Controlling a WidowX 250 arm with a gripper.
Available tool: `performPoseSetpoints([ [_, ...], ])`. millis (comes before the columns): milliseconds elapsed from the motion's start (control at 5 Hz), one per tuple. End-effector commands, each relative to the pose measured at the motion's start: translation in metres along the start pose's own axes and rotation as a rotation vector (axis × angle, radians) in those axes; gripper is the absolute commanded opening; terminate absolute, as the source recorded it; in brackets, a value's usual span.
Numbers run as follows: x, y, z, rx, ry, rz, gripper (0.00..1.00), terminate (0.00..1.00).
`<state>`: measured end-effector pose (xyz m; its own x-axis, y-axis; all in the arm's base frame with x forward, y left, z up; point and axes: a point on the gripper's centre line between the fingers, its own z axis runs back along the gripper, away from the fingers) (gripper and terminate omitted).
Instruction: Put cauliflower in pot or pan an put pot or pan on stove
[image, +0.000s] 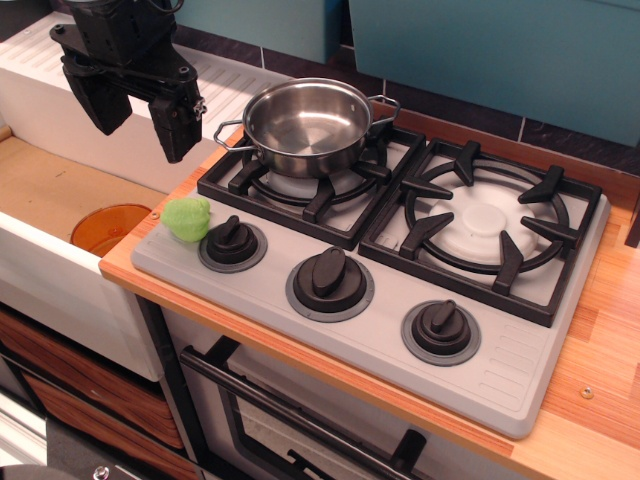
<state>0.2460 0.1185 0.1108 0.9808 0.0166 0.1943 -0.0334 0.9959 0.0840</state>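
- The gripper (138, 118) hangs in the air at the far left, over the white sink edge, with its two black fingers (176, 127) spread apart and nothing between them.
- The cauliflower (187, 217) lies on the near left corner of the stove (520, 370), just beside the leftmost knob (232, 243), touching or nearly touching its grey ring.
- The pot (308, 125) stands upright on the far left burner grate (315, 185), shiny and empty inside, with one wire handle toward the left and one toward the right.
- The pot is well apart from the cauliflower, farther back and to the right of it.
- The gripper is above and to the left of the pot's left handle; whether it is over the cauliflower I cannot tell from this one view.
- The right burner (487, 222) is bare, with a white cap under its black grate.
- The middle knob (329, 280) and the right knob (441, 329) line the near edge of the stove.
- An orange cup (108, 228) sits low in the sink (60, 190) at the left, just beside the counter edge and below the cauliflower's corner.
- The wooden counter (610, 330) runs along the right, and an oven door handle (290, 420) shows below the front.
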Motion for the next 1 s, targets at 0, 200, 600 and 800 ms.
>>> performPoseSetpoints([
  [0, 0.0, 0.0, 0.0, 0.0, 0.0, 0.0, 1.0, 0.0],
  [200, -0.001, -0.005, -0.022, -0.034, -0.038, 0.009, 1.0, 0.0],
  [600, -0.003, -0.007, -0.05, -0.066, -0.085, 0.011, 1.0, 0.0],
  [800, -0.003, -0.004, -0.057, -0.069, -0.101, 0.01, 1.0, 0.0],
])
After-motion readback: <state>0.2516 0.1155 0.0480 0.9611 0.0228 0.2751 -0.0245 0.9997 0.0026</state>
